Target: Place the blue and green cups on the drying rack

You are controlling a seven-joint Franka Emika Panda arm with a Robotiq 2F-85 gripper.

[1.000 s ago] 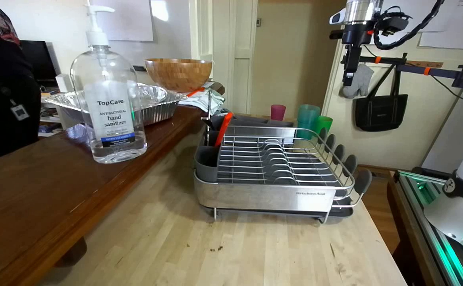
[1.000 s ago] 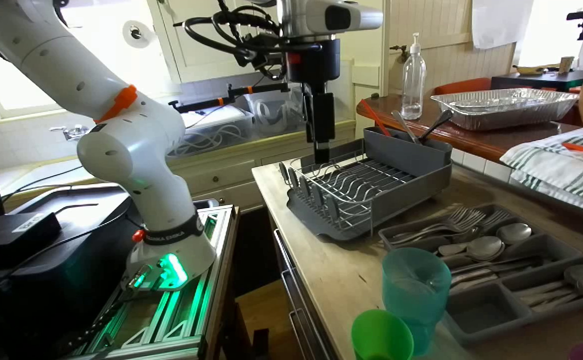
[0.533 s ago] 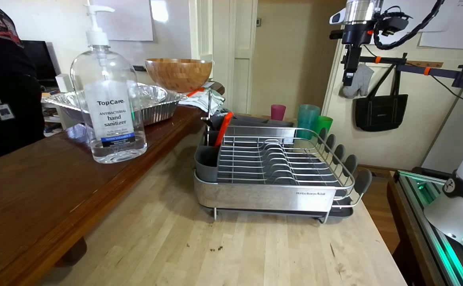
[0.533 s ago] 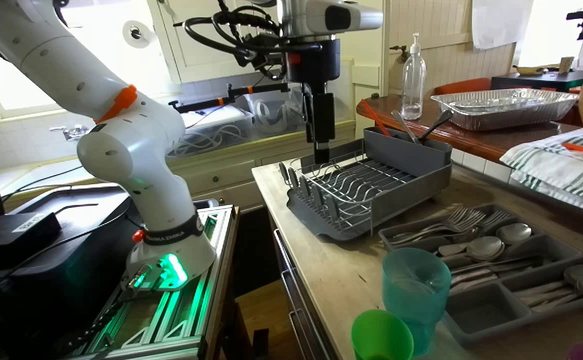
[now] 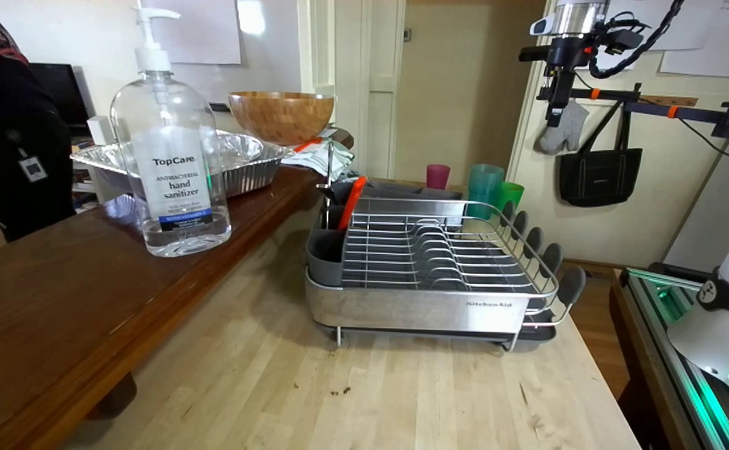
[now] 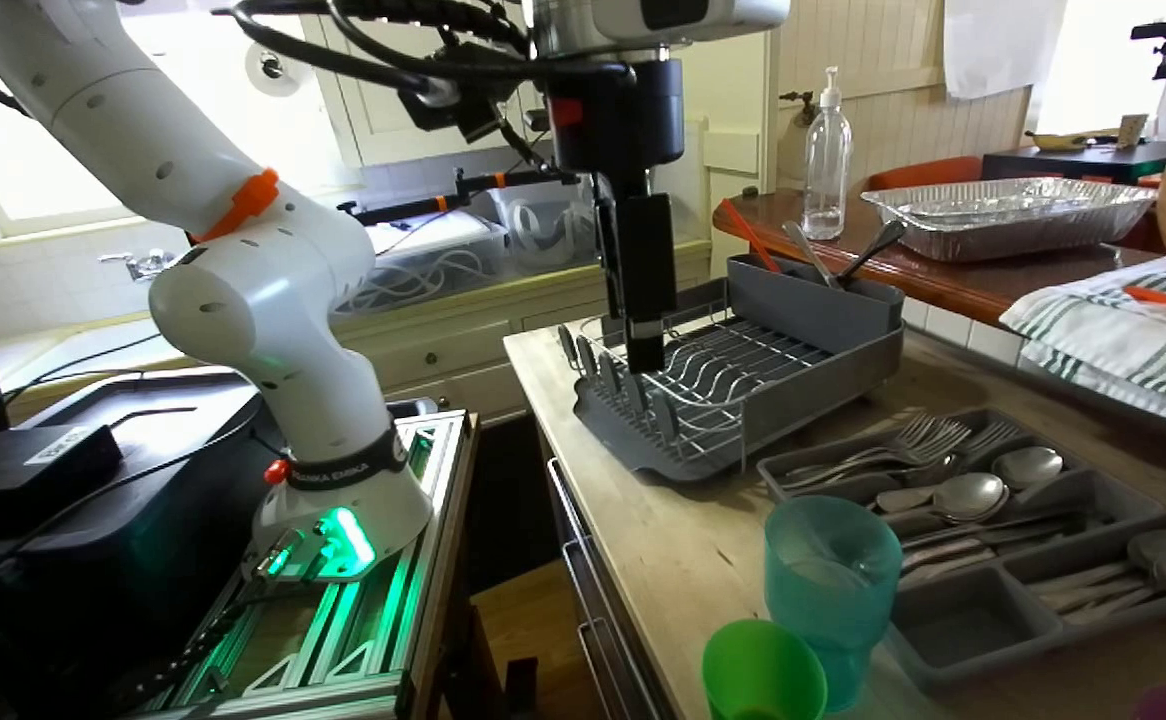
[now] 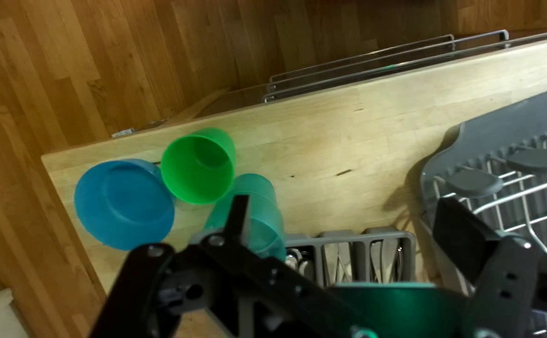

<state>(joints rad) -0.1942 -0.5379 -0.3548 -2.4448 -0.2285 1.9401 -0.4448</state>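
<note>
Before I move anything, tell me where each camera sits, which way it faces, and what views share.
In an exterior view: near the sanitizer bottle, facing along the counter over the drying rack; arm base at picture right, jaws top right.
In an exterior view: by the green cup, facing back toward the drying rack; most of the arm at left and top.
Wrist view: mounted above the jaws, looking down at the counter and blue cup; jaws, spread apart, along the bottom.
All three share the green cup and drying rack.

Lower than the matt jaws, the green cup [image 7: 198,166] and blue cup [image 7: 123,204] are smooth plastic, the countertop [image 7: 330,136] smooth wood, the drying rack [image 5: 414,309] brushed metal and matt plastic.
</note>
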